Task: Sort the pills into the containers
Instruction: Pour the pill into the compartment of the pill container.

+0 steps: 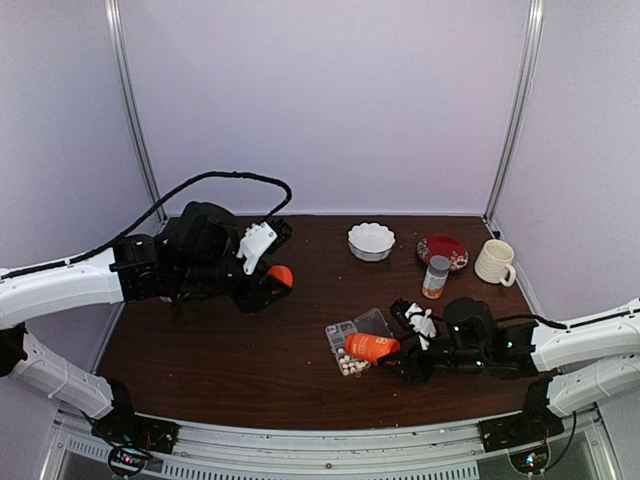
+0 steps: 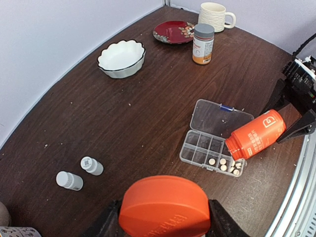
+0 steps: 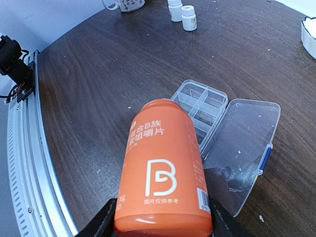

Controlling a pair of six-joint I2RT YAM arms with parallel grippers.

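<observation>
- Housings block both sets of jaws in the top view. The left gripper (image 1: 272, 283) shows only an orange cap (image 1: 281, 275) at its tip. The right gripper (image 1: 400, 352) has an orange bottle (image 1: 372, 347) tilted over the clear organizer box (image 1: 343, 332), front right on the table (image 1: 220, 340). The pills (image 1: 348, 365) are a pale cluster in its nearest cells, too small to count. One bowl (image 1: 371, 241), one plate (image 1: 443, 250), one mug (image 1: 495, 262) and one amber bottle (image 1: 435, 277) stand behind.
- Left wrist view: the fingers (image 2: 106, 224) are cut by the bottom edge and clamped on the cap's sides. The bottle mouth covers the right end of the box's hinge side. About six pills show in two near cells (image 2: 223, 164). Two white bottles (image 2: 69, 180) stand to the left.
- Right wrist view: only dark fingertips show, clamped on the bottle's base. The bottle hides every pill. Four empty cells show beyond it, and the lid (image 3: 244, 133) lies open.
</observation>
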